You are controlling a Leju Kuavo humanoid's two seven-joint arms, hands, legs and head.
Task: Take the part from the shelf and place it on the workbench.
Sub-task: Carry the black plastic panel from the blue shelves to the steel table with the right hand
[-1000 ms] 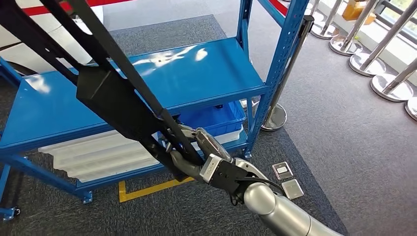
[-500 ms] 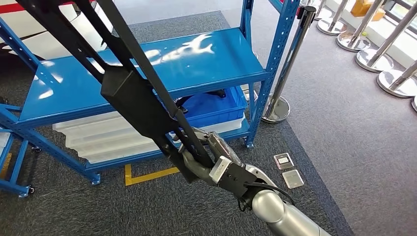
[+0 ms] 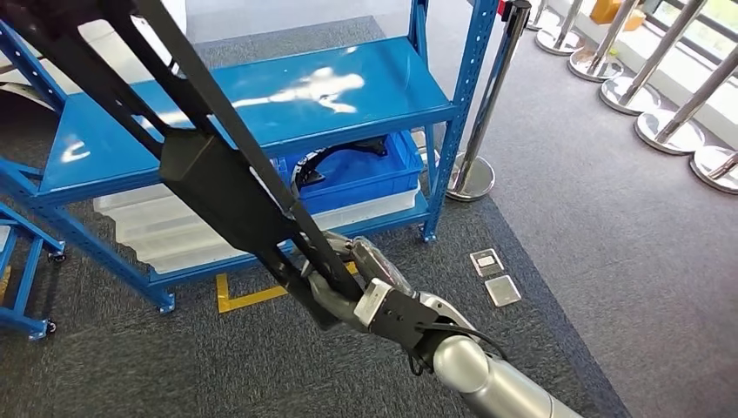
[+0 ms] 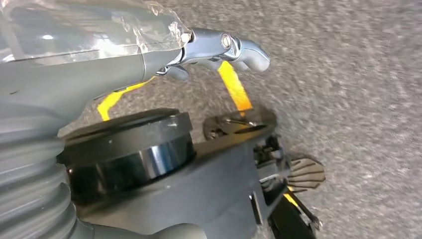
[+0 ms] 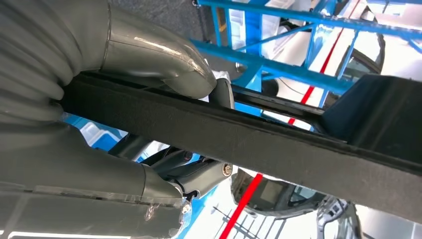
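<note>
Blue shelf sits farther off in my head view; camera shifted. Right hand still grips the black part. Left hand: fingers curled, holding nothing.

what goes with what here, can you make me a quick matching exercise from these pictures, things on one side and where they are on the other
Things:
1. black part
2. blue bin
3. yellow tape
4. silver floor plates

Places:
A. on the carpet beside the shelf's right post
B. on the lowest shelf level
C. in the right robot hand
D. on the carpet at the shelf's front edge

Pairs: 1-C, 2-B, 3-D, 4-A
</note>
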